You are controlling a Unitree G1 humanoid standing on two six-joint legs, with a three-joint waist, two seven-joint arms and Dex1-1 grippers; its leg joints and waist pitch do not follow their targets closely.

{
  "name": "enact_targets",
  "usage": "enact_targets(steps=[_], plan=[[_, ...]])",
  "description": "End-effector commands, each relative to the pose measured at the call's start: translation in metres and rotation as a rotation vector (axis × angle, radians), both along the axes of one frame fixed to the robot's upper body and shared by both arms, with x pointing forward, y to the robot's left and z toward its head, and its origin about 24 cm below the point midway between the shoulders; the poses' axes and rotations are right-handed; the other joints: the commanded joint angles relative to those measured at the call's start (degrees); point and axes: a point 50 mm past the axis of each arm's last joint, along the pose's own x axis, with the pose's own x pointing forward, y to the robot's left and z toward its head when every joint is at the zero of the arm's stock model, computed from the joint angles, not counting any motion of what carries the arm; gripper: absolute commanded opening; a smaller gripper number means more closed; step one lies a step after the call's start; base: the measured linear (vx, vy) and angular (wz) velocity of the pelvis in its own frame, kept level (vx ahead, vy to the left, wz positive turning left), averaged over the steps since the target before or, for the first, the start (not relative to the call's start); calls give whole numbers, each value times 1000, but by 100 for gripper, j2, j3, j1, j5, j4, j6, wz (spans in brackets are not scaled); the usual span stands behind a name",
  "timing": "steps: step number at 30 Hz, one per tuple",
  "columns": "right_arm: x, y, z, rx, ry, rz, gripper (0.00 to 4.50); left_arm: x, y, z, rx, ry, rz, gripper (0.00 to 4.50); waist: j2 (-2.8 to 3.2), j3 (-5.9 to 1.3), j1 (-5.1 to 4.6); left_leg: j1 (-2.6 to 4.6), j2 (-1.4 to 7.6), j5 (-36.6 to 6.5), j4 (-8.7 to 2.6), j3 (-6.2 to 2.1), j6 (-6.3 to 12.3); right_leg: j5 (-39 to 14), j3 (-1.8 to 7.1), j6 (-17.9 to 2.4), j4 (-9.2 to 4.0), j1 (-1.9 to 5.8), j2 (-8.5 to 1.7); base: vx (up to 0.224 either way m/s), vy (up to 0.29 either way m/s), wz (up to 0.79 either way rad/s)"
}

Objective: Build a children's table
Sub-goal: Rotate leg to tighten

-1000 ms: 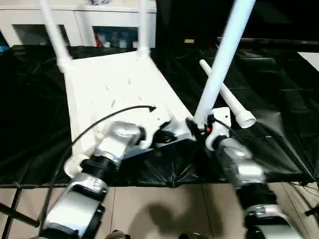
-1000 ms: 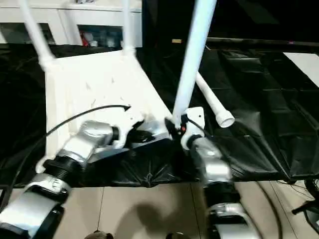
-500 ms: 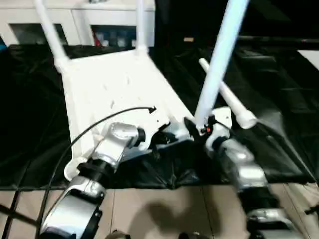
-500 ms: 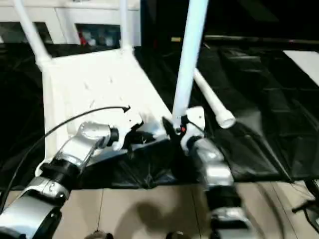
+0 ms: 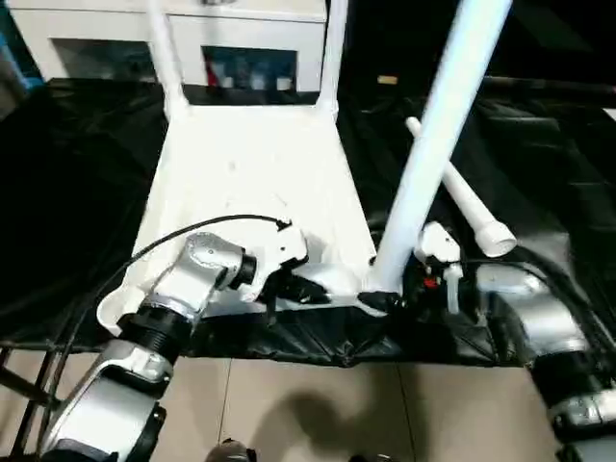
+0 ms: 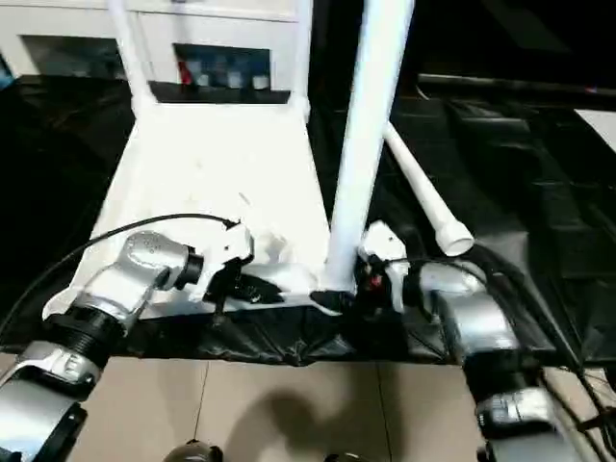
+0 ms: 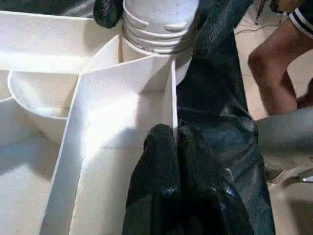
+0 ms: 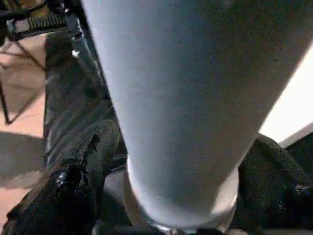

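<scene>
the upright leg (image 5: 433, 154) is cut off by the top edge.

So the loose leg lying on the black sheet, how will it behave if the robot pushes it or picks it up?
The loose leg is a round tube lying flat on the black sheet, so a sideways push would probably roll it; being tapered, it may curve. It looks like stiff, hollow plastic, so likely light and not floppy. Its smooth surface could slip in a loose grip.

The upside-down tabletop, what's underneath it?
The tabletop lies on a black plastic sheet that spreads out on all sides of it. What is below the sheet cannot be seen; beige floor tiles show along its near edge.
</scene>
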Motion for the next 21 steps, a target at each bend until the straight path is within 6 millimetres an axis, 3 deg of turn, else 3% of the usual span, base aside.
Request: enact_targets(steps=[1, 5, 8, 10, 11, 13, 17, 21], plan=[[4, 7, 4, -20, -10, 42, 364, -4, -17, 9, -28, -22, -121, 0, -51, -444, -8, 101, 164, -1451, -351, -57, 276, -1763, 247, -1233, -359, 267, -321, 0, 0, 0], [4, 13, 5, 6, 12, 68, 341, -4, -16, 9, -32, -13, -122, 0, -80, -447, -4, 91, 166, -1358, -349, -59, 292, -1721, 244, -1214, -343, 269, -315, 0, 0, 0], [2, 16, 5, 14, 21, 88, 303, -4, -14, 9, -28, -7, -127, 0, -53, -463, 5, 90, 170, -1287, -344, -60, 310, -1633, 243, -1235, -329, 274, -317, 0, 0, 0], [1, 17, 4, 20, 24, 88, 303, -4, -13, 9, -26, -5, -128, 0, -50, -464, 7, 98, 174, -1290, -343, -56, 301, -1573, 245, -1265, -324, 264, -313, 0, 0, 0], [1, 18, 2, 32, 30, 80, 293, -4, -14, 8, -20, -4, -122, 0, -15, -456, 21, 95, 172, -1318, -351, -67, 287, -1571, 242, -1275, -319, 267, -319, 0, 0, 0], [1, 18, 1, 39, 33, 70, 283, -4, -14, 7, -16, -4, -112, 0, -29, -453, 16, 91, 167, -1378, -351, -62, 275, -1578, 244, -1275, -329, 267, -316, 0, 0, 0], [2, 20, -8, 52, 17, -44, 270, 4, -20, 6, -33, -1, 3, 0, -28, -419, 12, 121, 156, -1574, -367, -68, 187, -1858, 243, -1229, -373, 238, -322, 0, 0, 0], [11, 34, -24, 83, -24, -393, 267, 16, -41, 6, -67, -27, 177, 0, -48, -398, -73, 138, 122, -1859, -386, -111, -4, -2591, 219, -955, -466, 214, -336, 0, 0, 0]])
